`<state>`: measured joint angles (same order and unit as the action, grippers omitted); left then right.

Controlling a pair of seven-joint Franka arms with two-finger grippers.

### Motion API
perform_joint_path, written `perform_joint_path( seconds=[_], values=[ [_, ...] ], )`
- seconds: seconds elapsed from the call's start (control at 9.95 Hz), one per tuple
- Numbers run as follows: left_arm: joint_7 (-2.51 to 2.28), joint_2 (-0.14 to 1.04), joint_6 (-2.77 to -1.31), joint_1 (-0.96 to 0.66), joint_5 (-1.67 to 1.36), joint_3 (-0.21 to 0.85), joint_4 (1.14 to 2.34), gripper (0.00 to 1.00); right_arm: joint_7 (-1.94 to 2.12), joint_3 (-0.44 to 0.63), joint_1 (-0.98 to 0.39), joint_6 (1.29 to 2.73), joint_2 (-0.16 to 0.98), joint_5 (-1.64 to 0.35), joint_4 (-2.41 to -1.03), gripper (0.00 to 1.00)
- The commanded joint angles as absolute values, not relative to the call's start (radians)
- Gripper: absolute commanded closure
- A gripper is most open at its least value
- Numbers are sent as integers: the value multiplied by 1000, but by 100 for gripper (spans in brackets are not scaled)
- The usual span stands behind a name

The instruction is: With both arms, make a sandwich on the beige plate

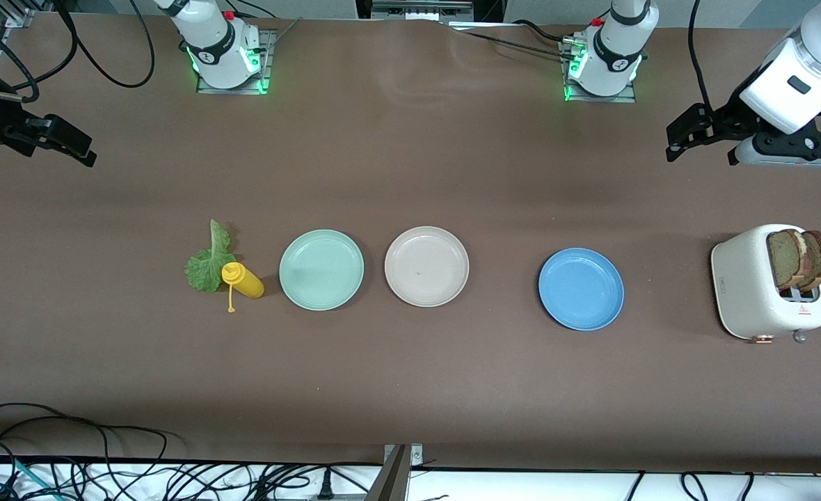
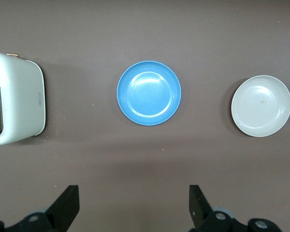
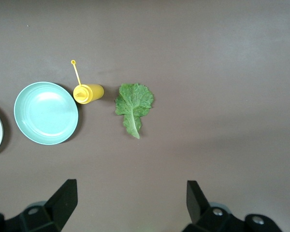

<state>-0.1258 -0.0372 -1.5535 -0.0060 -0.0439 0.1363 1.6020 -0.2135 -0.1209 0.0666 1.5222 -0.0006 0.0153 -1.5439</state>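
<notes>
The beige plate (image 1: 426, 266) lies empty mid-table, between a mint-green plate (image 1: 321, 269) and a blue plate (image 1: 581, 289). Two brown bread slices (image 1: 799, 259) stand upright in a white toaster (image 1: 765, 285) at the left arm's end. A green lettuce leaf (image 1: 209, 264) lies flat at the right arm's end. My left gripper (image 1: 685, 136) hangs open and empty over bare table near the toaster; its wrist view shows the blue plate (image 2: 149, 93) and beige plate (image 2: 261, 106). My right gripper (image 1: 76, 145) hangs open and empty over bare table, with the lettuce (image 3: 134, 104) in its wrist view.
A yellow squeeze bottle (image 1: 242, 280) stands upright, near the lettuce and close to the mint-green plate. Cables run along the table edge nearest the front camera. Both arm bases stand at the table's back edge.
</notes>
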Motion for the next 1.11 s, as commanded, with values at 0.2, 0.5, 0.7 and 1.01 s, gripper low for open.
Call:
perform_joint_path(
  seconds=[0.2, 0.5, 0.7, 1.01],
  values=[
    [-89, -41, -1552, -5, -8, 123, 1618, 0, -227, -124, 67, 1497, -14, 15, -1531, 0],
    [-91, -44, -1551, 15, -9, 121, 1612, 0, -218, -124, 66, 1496, -14, 14, -1534, 0],
    [-90, -46, -1551, 18, -12, 121, 1612, 0, -216, -123, 67, 1494, -11, 14, -1536, 0],
    [-104, -43, -1551, 18, -17, 120, 1597, 0, -213, -124, 66, 1496, -9, 14, -1542, 0]
  ],
)
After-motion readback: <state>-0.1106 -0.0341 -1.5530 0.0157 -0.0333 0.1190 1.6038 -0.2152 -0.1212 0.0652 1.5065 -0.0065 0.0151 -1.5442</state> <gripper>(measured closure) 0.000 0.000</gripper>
